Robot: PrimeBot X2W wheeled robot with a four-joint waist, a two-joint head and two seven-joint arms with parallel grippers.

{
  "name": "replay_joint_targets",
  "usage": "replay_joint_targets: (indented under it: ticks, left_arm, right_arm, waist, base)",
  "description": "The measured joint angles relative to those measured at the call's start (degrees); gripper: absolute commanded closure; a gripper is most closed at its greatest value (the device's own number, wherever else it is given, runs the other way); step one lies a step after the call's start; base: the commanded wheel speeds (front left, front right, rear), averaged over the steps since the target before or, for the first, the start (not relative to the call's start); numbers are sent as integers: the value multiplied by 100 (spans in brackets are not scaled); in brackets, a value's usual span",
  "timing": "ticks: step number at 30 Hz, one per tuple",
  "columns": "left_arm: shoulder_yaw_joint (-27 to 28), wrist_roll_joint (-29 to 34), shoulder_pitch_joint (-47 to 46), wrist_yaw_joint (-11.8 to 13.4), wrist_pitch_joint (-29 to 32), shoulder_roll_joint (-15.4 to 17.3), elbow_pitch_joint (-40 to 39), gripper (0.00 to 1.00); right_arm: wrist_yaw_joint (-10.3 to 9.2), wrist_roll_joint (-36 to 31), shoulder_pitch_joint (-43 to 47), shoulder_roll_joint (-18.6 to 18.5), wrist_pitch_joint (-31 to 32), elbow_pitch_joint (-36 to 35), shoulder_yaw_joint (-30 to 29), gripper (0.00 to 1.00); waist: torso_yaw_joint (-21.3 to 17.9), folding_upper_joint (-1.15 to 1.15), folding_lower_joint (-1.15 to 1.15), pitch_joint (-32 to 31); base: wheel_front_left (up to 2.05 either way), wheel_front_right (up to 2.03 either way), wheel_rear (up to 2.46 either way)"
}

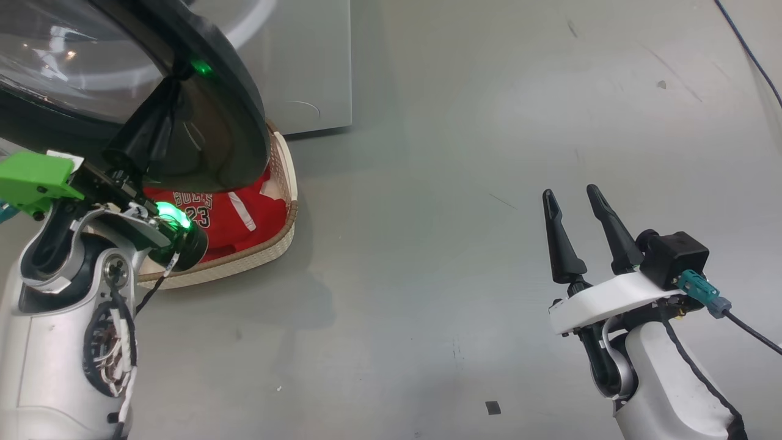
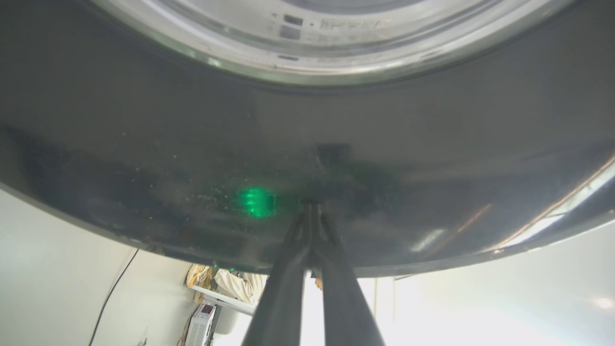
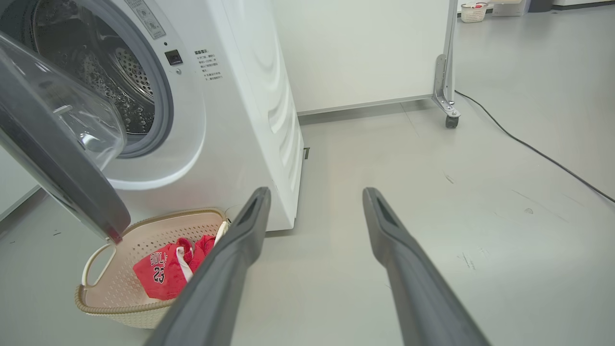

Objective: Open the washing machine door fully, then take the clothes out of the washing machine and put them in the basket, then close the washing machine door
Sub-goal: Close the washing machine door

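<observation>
Drum [image 3: 120, 81]: right wrist view | left tool [image 2: 310, 207] tips on door [image 2: 144, 144]: left wrist

The washing machine door [image 3: 62, 163] stands ajar over the basket [image 3: 144, 230] holding red clothes [image 3: 158, 274]. To their right, the right gripper [image 3: 315, 192] gapes above the floor [image 3: 480, 192].

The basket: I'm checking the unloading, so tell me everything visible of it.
The cream perforated plastic basket with brown rim stands upright on the grey floor before the white washing machine, beneath its open black-rimmed door. A white loop handle shows at one end. Red clothes, one printed BULLS 23, lie inside.
</observation>
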Motion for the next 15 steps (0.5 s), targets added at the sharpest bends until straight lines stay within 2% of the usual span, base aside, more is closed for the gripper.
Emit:
replay_joint_targets:
  ticks: [7,15]
  left_arm:
    - [-168,26,-174,1,-53,-64,36,100]
    - [-385,56,-174,0,-43,-115,193,100]
  right_arm:
    - [0,-1,-1,15,0,-44,-183,0]
    - [0,-14,0,13,0,-103,-320,0]
  waist:
    - [-141,0,0,95]
    - [39,0,0,-4]
  base:
    - [0,0,0]
    - [0,0,0]
